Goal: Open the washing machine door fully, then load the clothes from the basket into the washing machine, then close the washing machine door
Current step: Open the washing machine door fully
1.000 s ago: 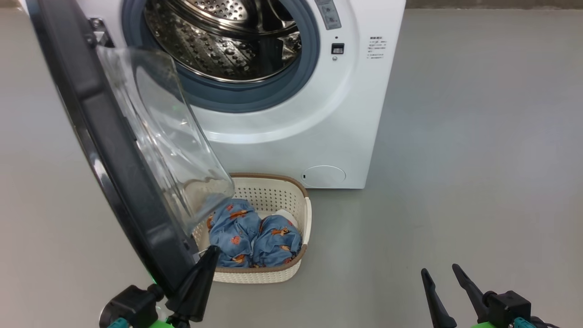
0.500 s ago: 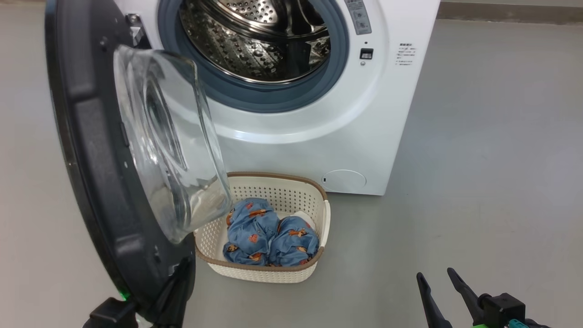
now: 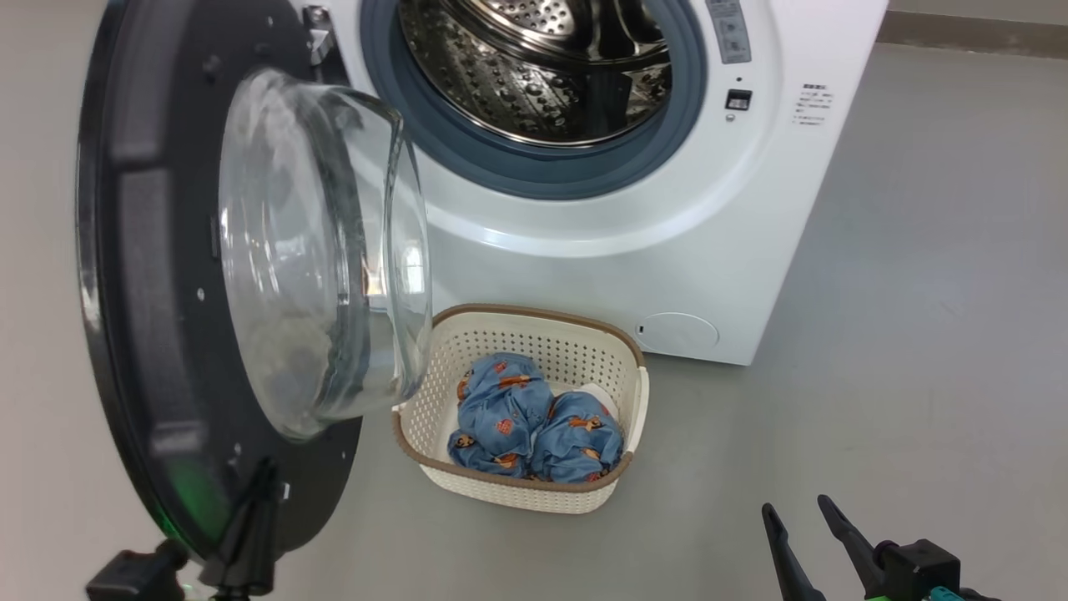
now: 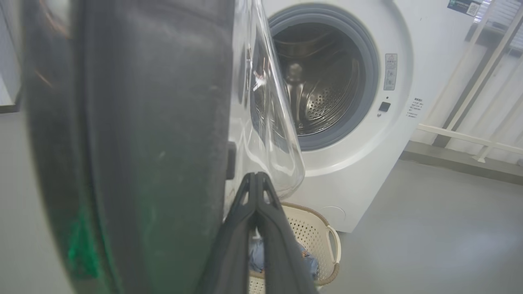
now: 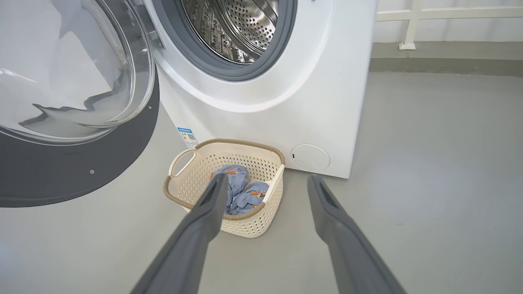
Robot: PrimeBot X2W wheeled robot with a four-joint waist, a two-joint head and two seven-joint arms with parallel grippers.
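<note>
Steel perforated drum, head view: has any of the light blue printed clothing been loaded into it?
No, both light blue printed fabric bundles lie in the cream perforated plastic basket, outside the drum.

A bare laundry corner: a white front-loading washing machine [image 3: 667, 275] stands on smooth grey floor [image 3: 918, 351], a white railing [image 5: 449, 14] behind.

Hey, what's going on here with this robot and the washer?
The robot's left claw, shut, sits at the lower edge of the washing machine door, which stands swung wide open. The drum looks empty. Both bundles of clothes lie in the basket on the floor before the washing machine. The right claw hangs open, holding nothing.
</note>
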